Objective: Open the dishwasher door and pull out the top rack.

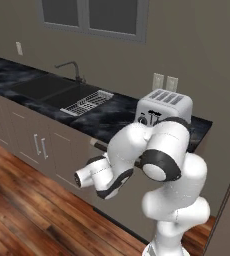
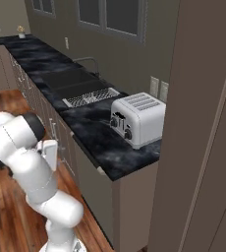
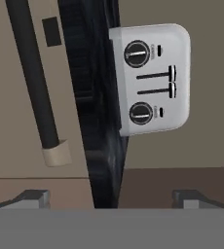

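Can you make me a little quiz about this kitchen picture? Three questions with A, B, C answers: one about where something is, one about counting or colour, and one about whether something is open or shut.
1. Where does the toaster stand?
A. On the dark counter
B. On the wooden floor
C. Inside the sink

2. How many round knobs does the toaster show in the hand view?
A. One
B. Two
C. Four

3. How is the dishwasher door right now?
A. Folded down flat
B. Taken off
C. Shut, standing upright under the counter

Answers:
1. A: both base views show it sitting on the black counter near the wall sockets.
2. B: two dark dials sit on its front, with two slider levers between them.
3. C: the panel is flush with its dark bar handle in place, and the gripper waits open in front of it, touching nothing.
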Robot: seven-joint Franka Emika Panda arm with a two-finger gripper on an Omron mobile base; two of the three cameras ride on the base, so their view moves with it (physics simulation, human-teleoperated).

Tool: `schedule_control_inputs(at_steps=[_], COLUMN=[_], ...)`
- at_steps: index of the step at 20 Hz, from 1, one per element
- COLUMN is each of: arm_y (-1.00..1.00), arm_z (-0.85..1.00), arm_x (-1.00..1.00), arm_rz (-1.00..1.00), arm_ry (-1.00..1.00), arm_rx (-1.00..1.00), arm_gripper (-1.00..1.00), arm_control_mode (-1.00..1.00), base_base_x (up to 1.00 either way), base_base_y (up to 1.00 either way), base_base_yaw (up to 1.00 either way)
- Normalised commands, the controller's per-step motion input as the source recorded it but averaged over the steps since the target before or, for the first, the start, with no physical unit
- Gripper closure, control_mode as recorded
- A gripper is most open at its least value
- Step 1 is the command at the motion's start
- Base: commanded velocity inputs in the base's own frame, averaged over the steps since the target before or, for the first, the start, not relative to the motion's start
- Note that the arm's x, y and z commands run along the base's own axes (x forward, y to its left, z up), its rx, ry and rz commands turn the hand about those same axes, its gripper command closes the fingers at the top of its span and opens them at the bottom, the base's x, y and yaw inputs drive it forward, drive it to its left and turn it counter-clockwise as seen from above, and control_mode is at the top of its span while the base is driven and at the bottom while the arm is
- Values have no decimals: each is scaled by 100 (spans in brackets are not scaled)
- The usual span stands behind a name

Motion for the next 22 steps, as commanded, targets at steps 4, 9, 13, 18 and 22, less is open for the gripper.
schedule_control_inputs(at_steps=[4, 9, 13, 18, 22], arm_y=[-13, -11, -7, -4, -8], arm_z=[-20, -33, -28, -18, -9], arm_x=[27, 21, 24, 24, 25], arm_rz=[0, 0, 0, 0, 0], arm_ry=[-10, -8, -7, -7, -8], arm_rx=[0, 0, 0, 0, 0], arm_gripper=[-100, -100, -100, -100, -100], arm_control_mode=[-100, -100, -100, -100, -100], base_base_x=[0, 0, 0, 0, 0], base_base_y=[0, 0, 0, 0, 0], base_base_yaw=[0, 0, 0, 0, 0])
